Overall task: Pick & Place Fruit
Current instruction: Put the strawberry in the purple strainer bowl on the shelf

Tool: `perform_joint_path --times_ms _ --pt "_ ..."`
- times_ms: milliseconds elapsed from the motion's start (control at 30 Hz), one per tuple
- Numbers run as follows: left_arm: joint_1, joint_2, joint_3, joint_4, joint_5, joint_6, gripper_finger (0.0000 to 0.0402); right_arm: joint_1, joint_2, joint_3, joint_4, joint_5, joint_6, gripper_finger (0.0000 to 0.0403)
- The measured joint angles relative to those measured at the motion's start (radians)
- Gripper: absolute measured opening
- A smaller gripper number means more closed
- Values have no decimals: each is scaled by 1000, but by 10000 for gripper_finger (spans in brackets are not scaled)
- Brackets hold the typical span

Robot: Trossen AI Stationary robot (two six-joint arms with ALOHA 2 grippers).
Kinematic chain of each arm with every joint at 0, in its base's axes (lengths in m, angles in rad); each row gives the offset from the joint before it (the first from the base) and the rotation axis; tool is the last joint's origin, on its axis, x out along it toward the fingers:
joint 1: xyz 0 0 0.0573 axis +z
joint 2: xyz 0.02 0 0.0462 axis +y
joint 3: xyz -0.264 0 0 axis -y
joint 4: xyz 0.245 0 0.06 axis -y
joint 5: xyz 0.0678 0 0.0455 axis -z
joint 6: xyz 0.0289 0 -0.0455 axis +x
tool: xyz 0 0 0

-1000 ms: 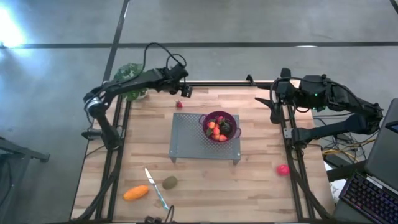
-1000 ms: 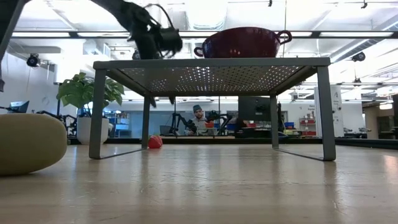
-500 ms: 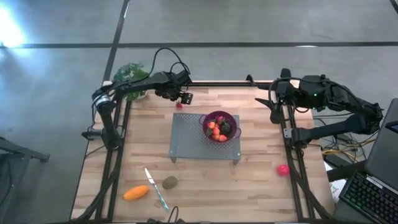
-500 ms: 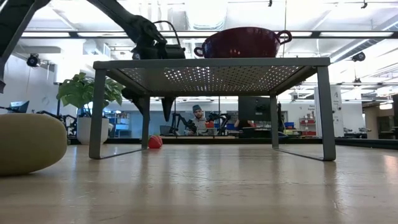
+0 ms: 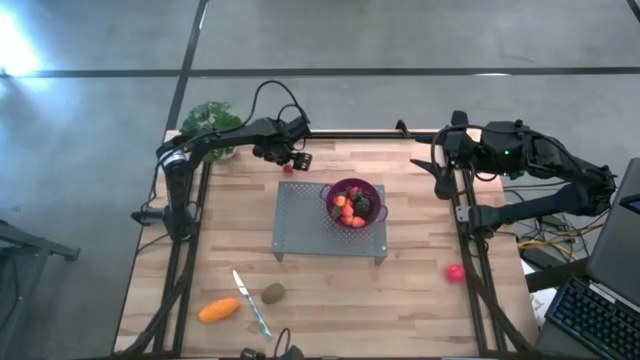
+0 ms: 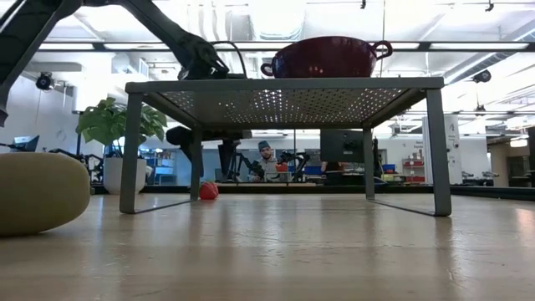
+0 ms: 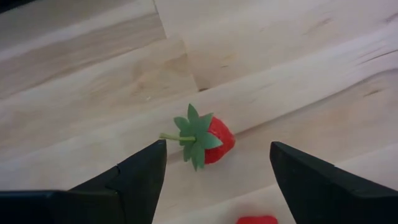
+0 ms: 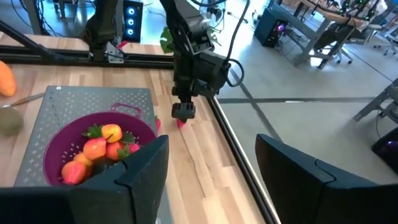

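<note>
A tiny red strawberry (image 7: 210,138) with a green leafy cap lies on its side on the wooden table near the far edge (image 5: 288,169); it also shows in the low view (image 6: 208,191). My left gripper (image 7: 217,148) is open and hangs just above it (image 5: 293,158), with one finger on either side and neither touching. A purple bowl (image 5: 368,188) holding several fruit pieces stands on a perforated metal rack (image 5: 300,215). My right gripper (image 8: 212,143) is open and empty, waiting at the table's far right (image 5: 438,165).
An elongated orange fruit (image 5: 218,310), a brown-green oval fruit (image 5: 272,293) and a light-handled knife (image 5: 252,303) lie near the front left. A pink-red ball (image 5: 455,272) lies at the right edge. A potted plant (image 5: 208,120) stands at the far left corner.
My left gripper has come down from the height of the rack's top toward the strawberry at the far edge, and now hangs low with its open fingers on either side of it. The strawberry has stayed where it was.
</note>
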Motion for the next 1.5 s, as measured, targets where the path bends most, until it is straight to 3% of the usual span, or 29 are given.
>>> perform_joint_path --times_ms 467,1000,1500 --pt "0 47 -15 10 0 4 287 0 -2 0 -38 0 2 251" --pt "4 83 -16 60 -11 22 287 0 -2 0 -42 0 3 210" --pt "13 80 -75 104 -10 21 268 0 -2 0 -42 0 3 210"
